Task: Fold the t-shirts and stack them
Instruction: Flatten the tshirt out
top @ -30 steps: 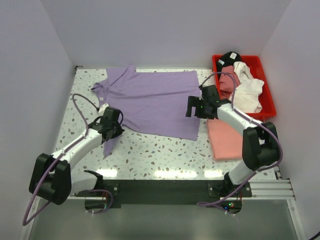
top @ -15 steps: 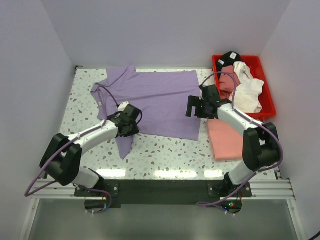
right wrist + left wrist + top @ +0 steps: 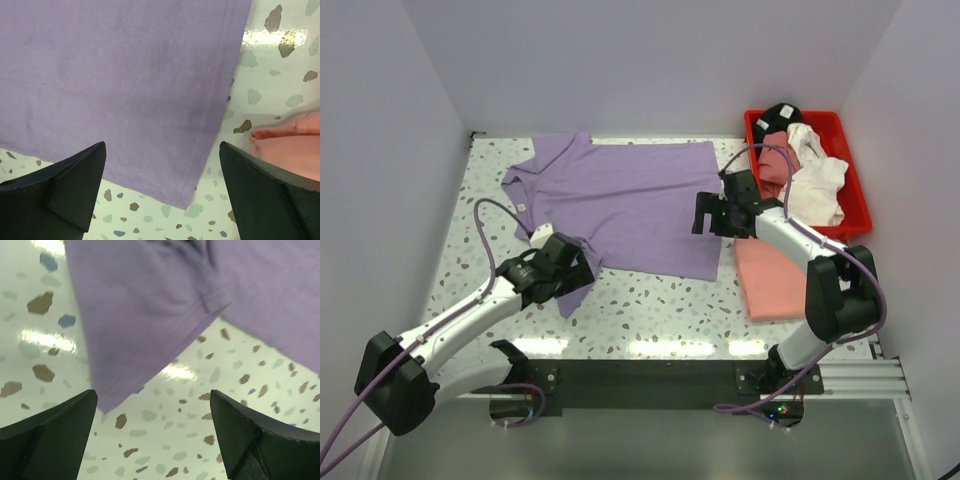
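Re lavender t-shirt [image 3: 620, 195]: lies flat on desk [image 3: 650, 300], between the two hands. Long axis runs left-right, collar end towards left hand's side, hem end towards right hand's side, slightly skewed.

Re left hand [image 3: 570, 268]: fully spread, grips nothing. Points at near sleeve [image 3: 570, 293]; in wrist view, sleeve [image 3: 140, 330] lies just ahead of and between the fingers [image 3: 50, 435], not touching either. Sleeve points back towards the hand, cuff edge diagonal, bare desk beneath the tips.

Re right hand [image 3: 705, 215]: also wide open, grips nothing. Hangs over shirt's hem end; in wrist view, stitched hem [image 3: 215, 100] runs between the fingers [image 3: 65, 185], near corner of hem just ahead of the tips.

Re salmon t-shirt [image 3: 770, 280]: folded, flat on desk just right of right hand, long axis near-far; edge visible in wrist view [image 3: 285, 150], apart from lavender hem.

Re red bin [image 3: 857, 195]: beyond right hand, at far right; holds dusty-rose [image 3: 777, 160], white [image 3: 817, 180] and black [image 3: 782, 113] shirts, crumpled.

Versus a second ago: left hand was clamped on sleeve further left, then carried it in towards shirt body; now released, arm drawn back towards near edge. Sleeve lies further right, against the body's near edge. Right hand unchanged.
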`<state>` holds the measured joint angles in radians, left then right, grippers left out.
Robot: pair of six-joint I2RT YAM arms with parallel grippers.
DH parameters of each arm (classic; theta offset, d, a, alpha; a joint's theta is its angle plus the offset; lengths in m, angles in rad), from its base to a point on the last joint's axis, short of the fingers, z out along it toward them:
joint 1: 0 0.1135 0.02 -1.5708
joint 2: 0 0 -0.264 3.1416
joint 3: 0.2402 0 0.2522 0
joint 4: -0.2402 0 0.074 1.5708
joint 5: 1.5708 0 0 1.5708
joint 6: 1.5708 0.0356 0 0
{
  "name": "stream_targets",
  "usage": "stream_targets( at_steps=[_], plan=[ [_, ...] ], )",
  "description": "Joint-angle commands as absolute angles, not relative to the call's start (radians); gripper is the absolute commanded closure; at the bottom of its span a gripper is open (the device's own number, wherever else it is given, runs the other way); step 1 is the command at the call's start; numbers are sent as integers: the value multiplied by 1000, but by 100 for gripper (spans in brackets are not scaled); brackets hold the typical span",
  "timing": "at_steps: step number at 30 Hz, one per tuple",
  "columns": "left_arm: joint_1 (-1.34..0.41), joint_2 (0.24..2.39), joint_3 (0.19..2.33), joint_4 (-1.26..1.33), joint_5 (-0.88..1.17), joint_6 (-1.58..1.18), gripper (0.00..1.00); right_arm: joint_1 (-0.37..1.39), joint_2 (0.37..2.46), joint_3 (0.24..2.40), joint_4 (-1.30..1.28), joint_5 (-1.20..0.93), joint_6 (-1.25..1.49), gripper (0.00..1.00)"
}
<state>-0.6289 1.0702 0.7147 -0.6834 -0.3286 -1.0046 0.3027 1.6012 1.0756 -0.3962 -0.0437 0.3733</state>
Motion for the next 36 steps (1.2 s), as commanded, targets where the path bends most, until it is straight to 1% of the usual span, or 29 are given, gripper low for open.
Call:
stream_targets(
  at_steps=[1,3,6,7,12,16,19,24,26,29,32,35,36],
  plan=[
    [-630,1037,631,-781,-279,-1109,0,304,1568,1075,-394,-35,373,1],
    [-630,1028,592,-781,-264,-1124,0,302,1568,1074,-396,-34,373,1],
    [-630,1029,557,-750,-238,-1129,7,304,1569,1072,-393,-37,373,1],
    [-630,1037,554,-733,-233,-1127,13,304,1571,1072,-396,-37,373,1],
    [-630,1084,552,-706,-244,-1124,32,304,1566,1068,-396,-29,373,1],
    [-629,1144,554,-709,-258,-1127,41,304,1566,1066,-399,-26,373,1],
    [-630,1167,557,-716,-277,-1137,45,302,1568,1066,-400,-21,373,1],
    [-629,1193,555,-719,-319,-1150,49,304,1566,1066,-400,-20,371,1],
    [-629,1215,555,-707,-324,-1146,51,304,1568,1066,-399,-21,373,1],
    [-629,1249,558,-698,-327,-1140,57,304,1566,1063,-400,-20,371,1],
    [-629,1272,557,-683,-322,-1131,60,304,1568,1063,-400,-14,371,1],
    [-629,1284,554,-660,-308,-1114,66,304,1569,1065,-400,-14,370,1],
    [-629,1285,551,-654,-305,-1109,71,304,1569,1065,-400,-14,371,1]
  ],
)
